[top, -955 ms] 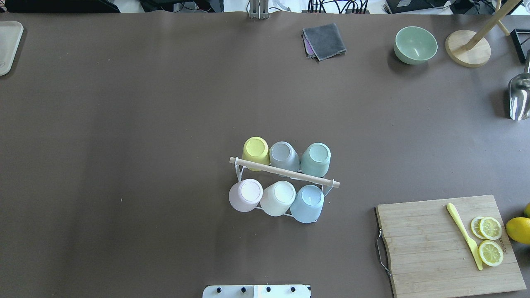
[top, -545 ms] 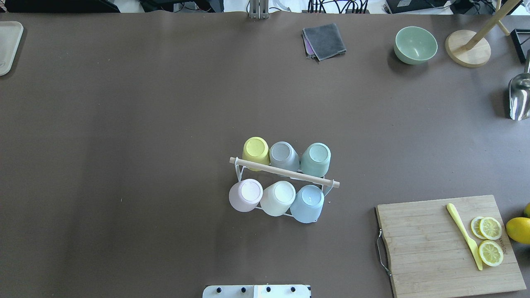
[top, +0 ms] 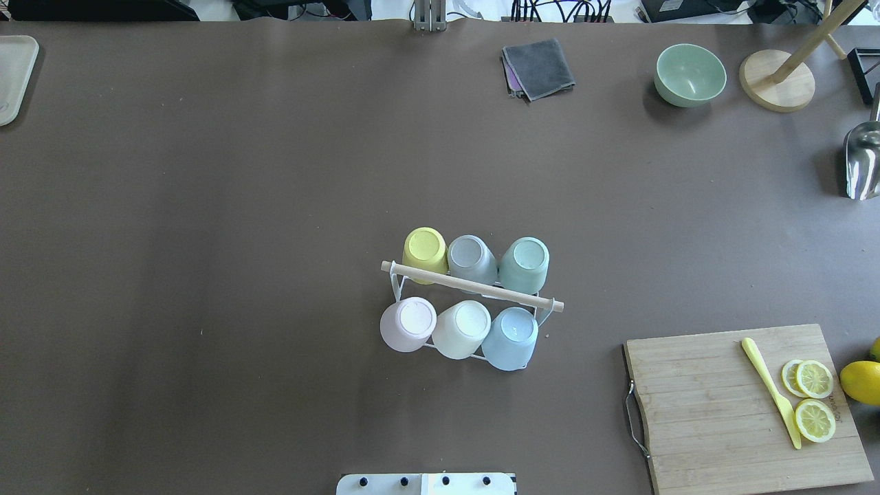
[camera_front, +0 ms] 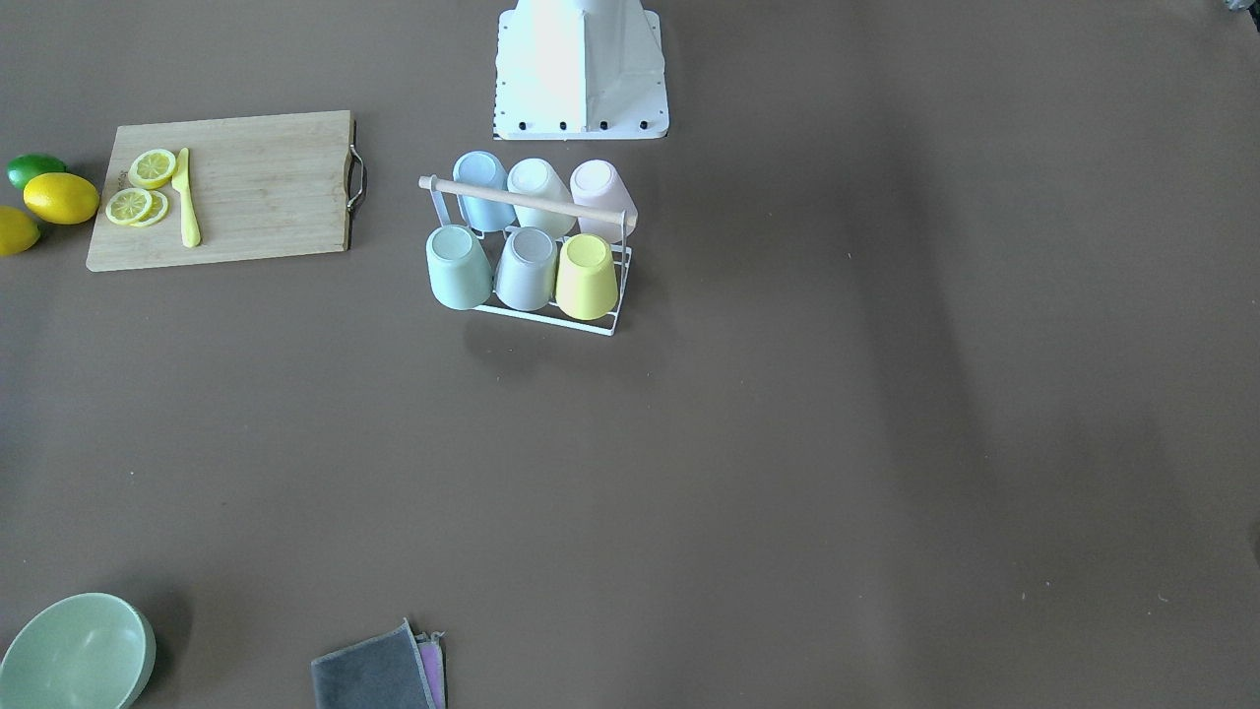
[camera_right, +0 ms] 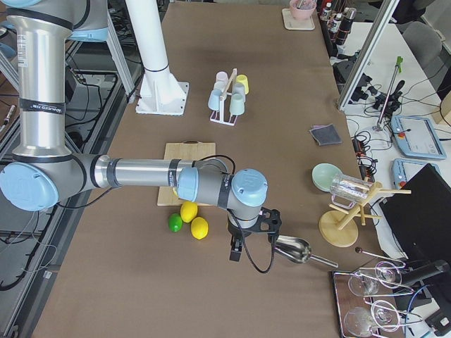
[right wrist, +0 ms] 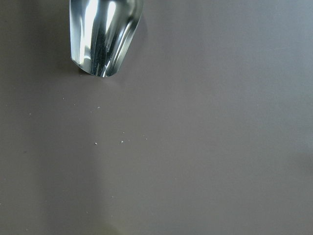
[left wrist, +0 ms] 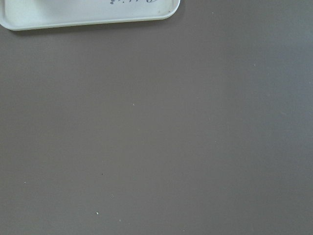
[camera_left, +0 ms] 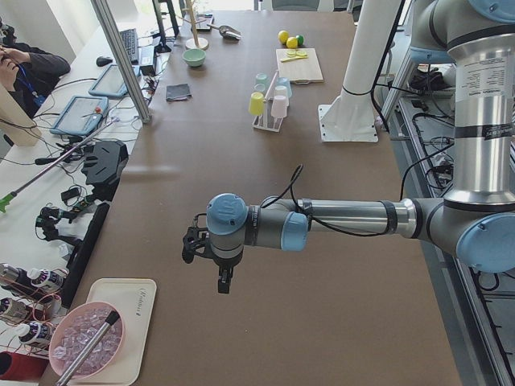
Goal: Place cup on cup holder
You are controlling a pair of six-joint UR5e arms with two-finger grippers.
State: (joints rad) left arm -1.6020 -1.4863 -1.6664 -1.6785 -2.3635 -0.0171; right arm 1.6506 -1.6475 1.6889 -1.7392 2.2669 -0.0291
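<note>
Near the middle of the counter (top: 206, 206), a little toward 6 o'clock in the overhead view: the cup holder (top: 473, 284), upright, with its wooden rod running roughly from 9 to 3 o'clock. Six cups on it, all upside down, three on each side of the rod. On the 12 o'clock side, from 9 to 3 o'clock: yellow cup (top: 425, 247), grey cup (top: 470, 256), green cup (top: 526, 261). On the 6 o'clock side, in the same order: pink cup (top: 407, 323), cream cup (top: 462, 328), blue cup (top: 512, 335). Left gripper (camera_left: 223, 285) far out toward 9 o'clock, well apart from the holder, pointing down above bare counter near a white tray (top: 14, 72). Right gripper (camera_right: 235, 252) far out toward 3 o'clock, also pointing down, just beside a metal scoop (camera_right: 290, 250). Both shown from the side only, so cannot tell whether the jaws are released or clenched. At 4 o'clock from the holder, a cutting board (top: 722, 412) carrying a yellow knife (top: 770, 392) and lemon slices (top: 815, 379), with a whole lemon (top: 861, 381) just past its edge. Toward 12 o'clock, a folded grey cloth (top: 540, 67); toward 1 o'clock, a green bowl (top: 689, 74).
</note>
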